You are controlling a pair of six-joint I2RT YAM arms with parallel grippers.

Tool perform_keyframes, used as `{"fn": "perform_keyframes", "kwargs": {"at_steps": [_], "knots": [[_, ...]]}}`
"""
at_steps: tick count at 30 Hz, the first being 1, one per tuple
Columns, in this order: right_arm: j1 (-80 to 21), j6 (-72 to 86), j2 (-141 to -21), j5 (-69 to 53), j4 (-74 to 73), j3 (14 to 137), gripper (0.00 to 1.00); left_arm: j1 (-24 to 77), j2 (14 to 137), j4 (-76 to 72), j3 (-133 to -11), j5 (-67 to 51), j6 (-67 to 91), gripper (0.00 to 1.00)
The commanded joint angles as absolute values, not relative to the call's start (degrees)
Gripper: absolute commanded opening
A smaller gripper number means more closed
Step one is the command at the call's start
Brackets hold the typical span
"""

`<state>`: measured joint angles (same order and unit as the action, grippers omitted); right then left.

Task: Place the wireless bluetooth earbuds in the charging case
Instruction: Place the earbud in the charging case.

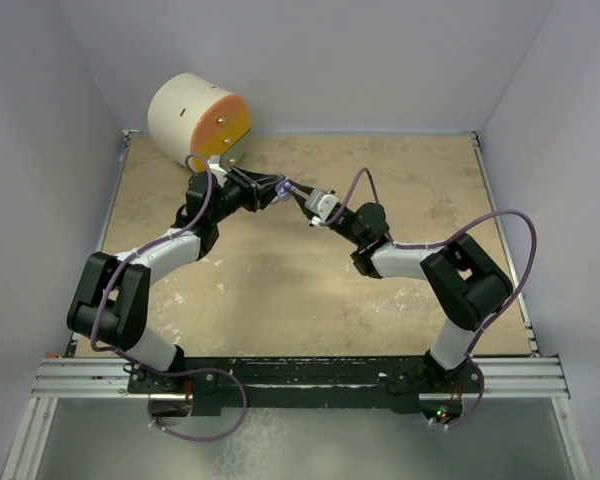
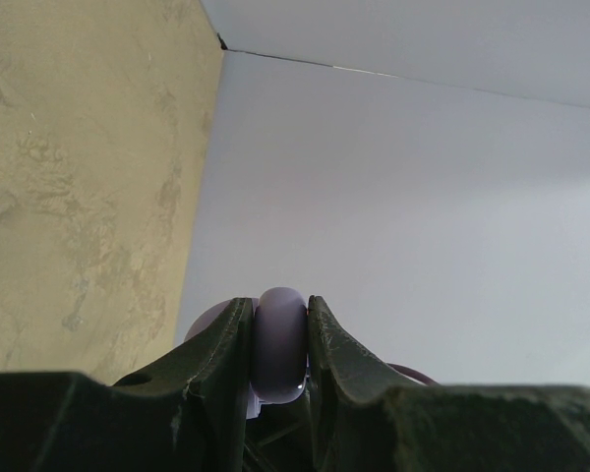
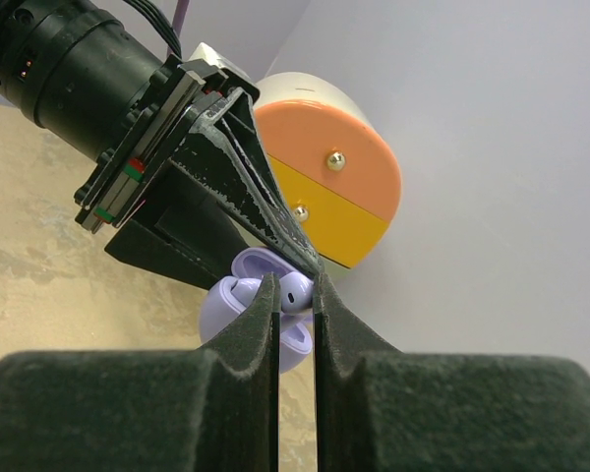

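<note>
1. Pale walls (image 1: 330, 60) close in a mottled tan table (image 1: 280, 300). A cream cylinder (image 1: 195, 120) with an orange-and-yellow end face lies at the far left corner.
2. Both arms reach inward and meet above the far middle of the table, their tips almost touching.
3. The left gripper (image 1: 277, 188) is clamped on a lilac charging case (image 2: 278, 344), which fills the gap between its black fingers (image 2: 226, 344).
4. From the right wrist, the case (image 3: 231, 300) hangs open under the left gripper's fingers, its hollow facing the camera.
5. The right gripper (image 3: 295, 285) stands nearly closed, pinching a pale earbud (image 3: 295, 293) between its tips.
6. The earbud is at the mouth of the open case; whether it is seated in its socket cannot be told.
</note>
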<state>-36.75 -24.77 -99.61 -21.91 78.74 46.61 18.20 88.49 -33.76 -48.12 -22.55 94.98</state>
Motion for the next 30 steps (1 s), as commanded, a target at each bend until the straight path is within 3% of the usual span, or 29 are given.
{"fn": "perform_keyframes", "kwargs": {"at_steps": [1,30], "knots": [[-37.5,-23.4,-96.9,-21.8,80.7,46.5,0.12,18.3,87.3,-37.5,-50.4,-21.0,94.7,0.00],[-37.9,-23.1,-96.3,-21.4,80.3,45.9,0.22,18.2,88.5,-38.7,-49.5,-20.9,94.8,0.00]]}}
